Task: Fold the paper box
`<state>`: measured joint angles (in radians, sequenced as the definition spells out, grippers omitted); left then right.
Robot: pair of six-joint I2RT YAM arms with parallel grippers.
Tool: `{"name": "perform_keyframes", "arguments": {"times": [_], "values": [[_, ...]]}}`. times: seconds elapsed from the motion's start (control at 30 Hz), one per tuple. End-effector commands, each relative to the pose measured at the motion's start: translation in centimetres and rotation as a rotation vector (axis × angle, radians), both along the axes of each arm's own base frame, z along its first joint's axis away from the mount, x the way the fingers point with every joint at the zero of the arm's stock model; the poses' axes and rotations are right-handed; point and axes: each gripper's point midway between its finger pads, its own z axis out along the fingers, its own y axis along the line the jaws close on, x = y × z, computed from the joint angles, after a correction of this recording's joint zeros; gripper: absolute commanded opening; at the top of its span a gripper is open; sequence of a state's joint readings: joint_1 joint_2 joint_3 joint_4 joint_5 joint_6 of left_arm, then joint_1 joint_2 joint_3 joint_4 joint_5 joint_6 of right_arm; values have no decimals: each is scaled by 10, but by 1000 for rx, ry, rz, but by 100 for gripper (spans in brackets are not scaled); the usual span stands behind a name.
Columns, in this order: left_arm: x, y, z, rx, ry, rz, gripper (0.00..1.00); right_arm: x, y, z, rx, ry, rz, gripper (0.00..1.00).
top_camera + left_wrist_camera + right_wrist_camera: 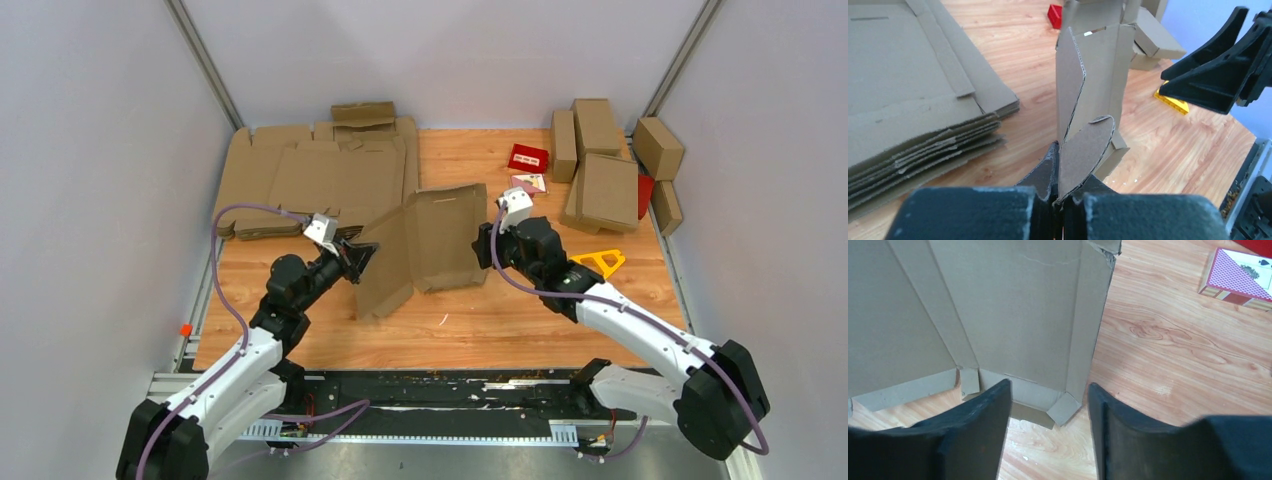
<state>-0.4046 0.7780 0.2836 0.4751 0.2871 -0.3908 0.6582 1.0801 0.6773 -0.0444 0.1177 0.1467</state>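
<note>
**A:** Where's the paper box (425,245) right now?

**B:** Mid-tabletop (520,320), half-raised on its lower edge between my two arms. The panels are bent along their creases, but nothing is locked.

**A:** And your fingers?

**B:** My left fingers (1045,172) are pressed together on a rounded tab at the box's left end. My right fingers (983,415) stand apart just in front of the right-hand panel, gripping nothing.

**A:** Which step is that?

**B:** Raising the walls, as I judge it. The left pins the sheet and the right is free to take a fresh hold.

**A:** What does the next move need?

**B:** The right has to meet that side panel squarely and turn it inward along its crease. The left must hold firm, because the thin tab could slip or tear and the sheet could tip toward the pile of flat blanks (300,175).
</note>
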Motion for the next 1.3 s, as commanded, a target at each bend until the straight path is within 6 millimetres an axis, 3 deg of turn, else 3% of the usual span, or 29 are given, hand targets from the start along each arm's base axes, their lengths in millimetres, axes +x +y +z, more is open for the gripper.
{"name": "perform_keyframes", "arguments": {"times": [0.0,0.13,0.2,0.37,0.53,0.8,1.0,1.17,1.23,1.27], "values": [[10,2,51,-53,-180,33,0,13,2,6,12,17,-65,64],[9,-2,60,-76,-228,12,0,14,-4,-8,19,41,-115,88],[9,-3,61,-71,-237,1,0,15,-10,-13,17,42,-149,96],[6,-6,58,-59,-256,-20,0,22,-14,-23,44,56,-168,97],[1,-8,51,-40,-270,-44,0,35,-20,-45,128,153,-160,98],[5,-14,36,-12,-216,-68,0,57,-12,-48,165,156,-140,100],[5,-20,26,20,-184,-104,0,71,-24,-26,307,39,-191,100],[7,-20,21,35,-163,-103,0,76,-24,-49,169,105,-145,96],[9,-20,18,42,-148,-103,0,71,-14,-51,236,135,-50,92],[9,-21,19,43,-145,-106,0,70,-13,-51,273,135,-26,97]]}}
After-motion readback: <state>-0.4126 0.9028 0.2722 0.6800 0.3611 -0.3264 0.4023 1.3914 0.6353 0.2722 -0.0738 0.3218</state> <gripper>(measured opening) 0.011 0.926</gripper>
